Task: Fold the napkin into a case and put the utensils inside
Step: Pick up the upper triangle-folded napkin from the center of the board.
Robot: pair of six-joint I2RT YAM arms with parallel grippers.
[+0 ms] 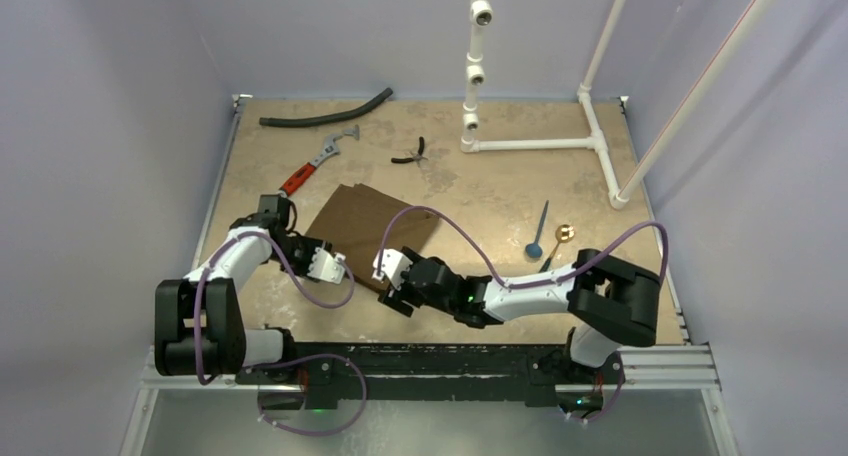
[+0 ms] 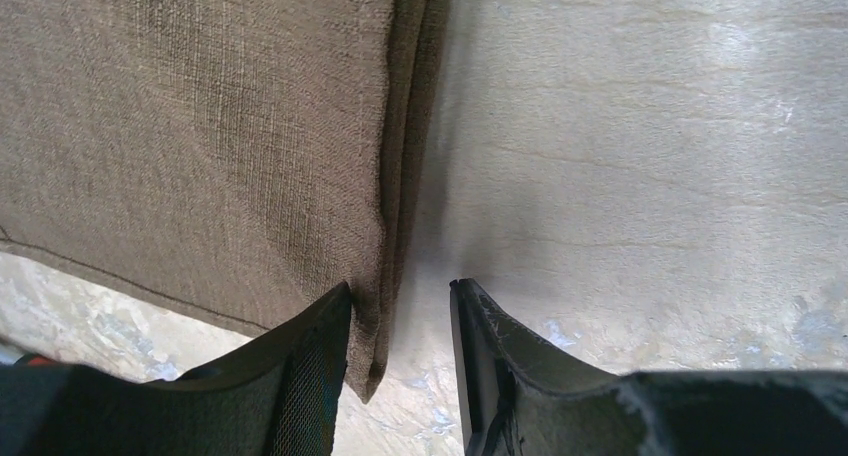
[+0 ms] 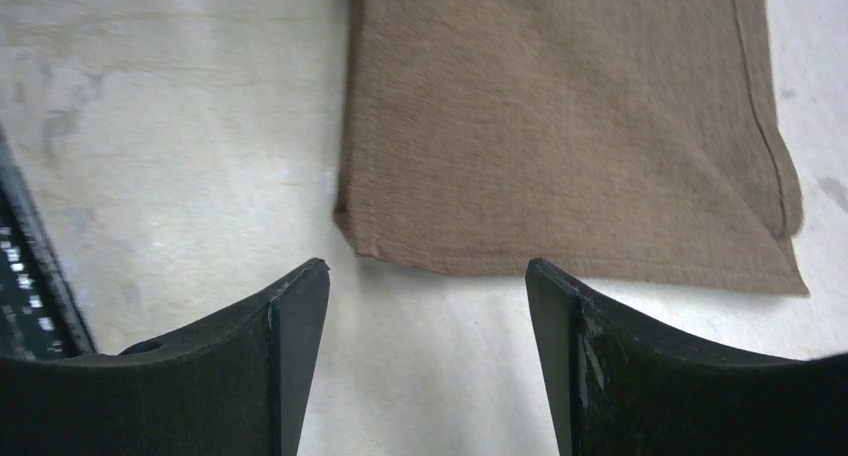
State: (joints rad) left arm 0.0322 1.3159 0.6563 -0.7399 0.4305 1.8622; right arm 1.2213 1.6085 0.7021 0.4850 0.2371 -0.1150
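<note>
The dark-brown napkin [image 1: 365, 216] lies folded on the table left of centre. My left gripper [image 1: 340, 269] is open at its near left corner. In the left wrist view the folded napkin [image 2: 200, 126] has its edge and corner between the open fingers, close to the left one [image 2: 310, 366]; the gripper [image 2: 400, 286] holds nothing. My right gripper [image 1: 385, 274] is open just short of the napkin's near edge [image 3: 560, 116], with bare table between its fingertips [image 3: 428, 266]. A blue-bowled spoon [image 1: 537, 241] and a gold-bowled spoon [image 1: 564, 234] lie at the right.
A red-handled wrench [image 1: 310, 166], small black pliers [image 1: 412, 154] and a black hose [image 1: 325, 114] lie along the back. A white pipe frame [image 1: 540, 144] stands at the back right. The right arm's body [image 1: 540, 291] lies across the table in front of the spoons.
</note>
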